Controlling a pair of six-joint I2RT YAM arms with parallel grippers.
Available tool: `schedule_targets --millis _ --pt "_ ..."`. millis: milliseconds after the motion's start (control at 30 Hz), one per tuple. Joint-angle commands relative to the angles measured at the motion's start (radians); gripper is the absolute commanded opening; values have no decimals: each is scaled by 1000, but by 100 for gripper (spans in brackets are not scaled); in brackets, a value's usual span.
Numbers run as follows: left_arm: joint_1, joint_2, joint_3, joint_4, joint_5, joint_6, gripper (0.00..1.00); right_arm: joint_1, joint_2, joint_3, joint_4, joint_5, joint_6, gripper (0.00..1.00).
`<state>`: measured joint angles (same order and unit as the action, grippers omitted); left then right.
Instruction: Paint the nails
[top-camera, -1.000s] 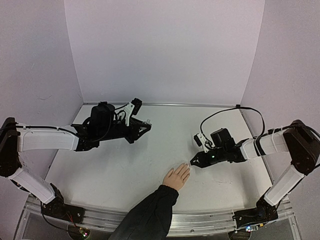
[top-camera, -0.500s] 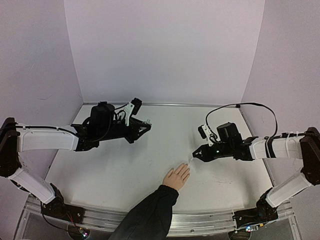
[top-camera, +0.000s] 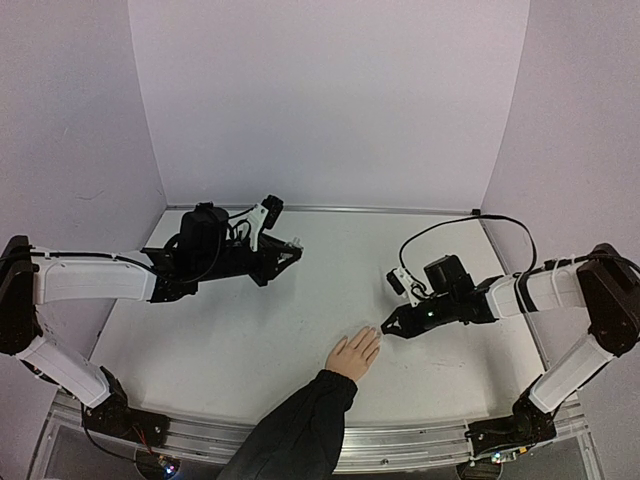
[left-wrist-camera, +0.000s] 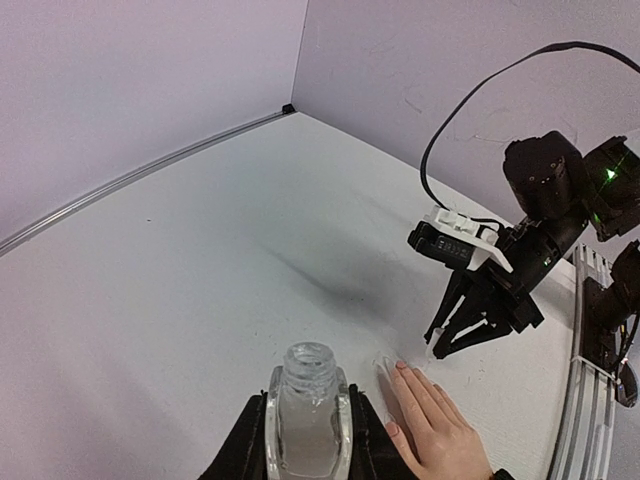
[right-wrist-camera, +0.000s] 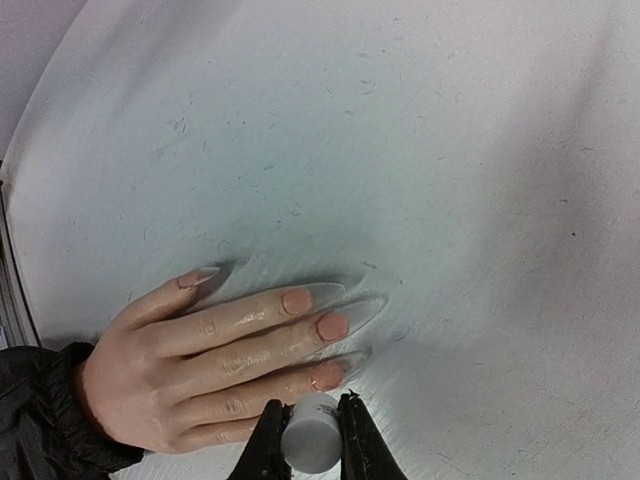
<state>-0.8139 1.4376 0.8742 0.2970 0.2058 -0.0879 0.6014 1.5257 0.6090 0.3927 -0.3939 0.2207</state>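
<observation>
The right pincer (top-camera: 386, 327), pinching the white brush cap (right-wrist-camera: 311, 445), hovered just over the fingers (right-wrist-camera: 250, 345) of a hand (top-camera: 352, 355). The hand lay palm-down on the table (top-camera: 250, 330), its pinkish nails (right-wrist-camera: 332, 326) pointing away from the dark sleeve (top-camera: 300, 425). Painting appeared under way at the nail nearest the cap, though the brush itself was hidden. The next move seemed to call for a short, light stroke along that nail, clear of the skin. The right arm (top-camera: 530, 290) reached in low from the side. Well apart, the left pincer (top-camera: 292, 252) was clamped on the open clear bottle (left-wrist-camera: 308, 425), held upright.
</observation>
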Motion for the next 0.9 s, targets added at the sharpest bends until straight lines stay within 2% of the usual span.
schedule_targets --millis 0,867 --pt "-5 -19 10 62 6 -12 0 6 0 15 18 -38 -10 0" --pt "-5 -17 9 61 3 -6 0 6 23 16 42 0 18 0"
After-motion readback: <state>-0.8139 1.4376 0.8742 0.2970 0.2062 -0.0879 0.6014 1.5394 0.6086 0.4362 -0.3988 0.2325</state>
